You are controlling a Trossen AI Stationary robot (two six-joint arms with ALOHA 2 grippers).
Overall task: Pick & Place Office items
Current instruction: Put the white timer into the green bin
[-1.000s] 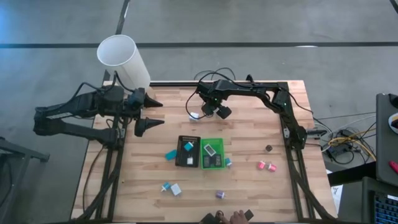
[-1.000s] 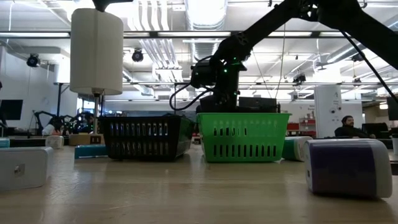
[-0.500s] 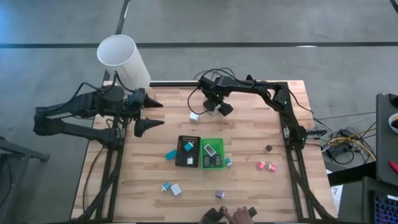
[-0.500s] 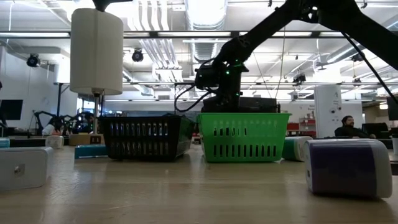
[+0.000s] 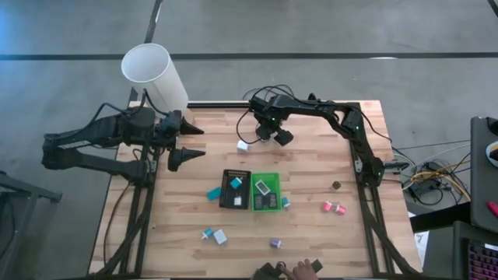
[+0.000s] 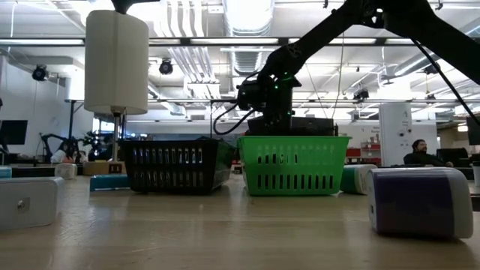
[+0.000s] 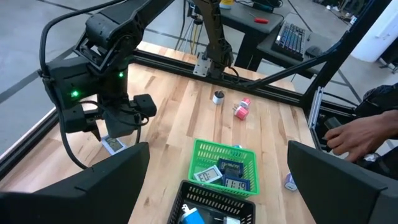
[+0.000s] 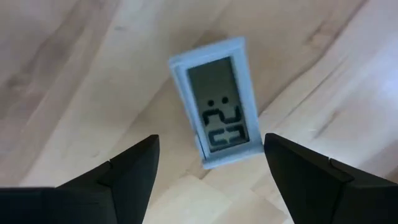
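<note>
A small white clock with a digital display (image 8: 217, 102) lies flat on the wood at the table's far middle (image 5: 243, 145). My right gripper (image 5: 268, 134) points down above it. Its two dark fingers (image 8: 134, 168) stand open on either side of the clock without touching it. More office items lie loose: a teal block (image 5: 213, 193), two pink pieces (image 5: 333, 207), a purple one (image 5: 275, 243), a white and a teal one (image 5: 215, 236). My left gripper (image 5: 191, 142) waits open, raised over the table's left edge.
A black tray (image 5: 235, 189) and a green tray (image 5: 264, 191) stand side by side mid-table, each with a few items inside. A tall white cylinder lamp (image 5: 154, 75) stands at the far left corner. A person's hand (image 5: 299, 269) is at the near edge.
</note>
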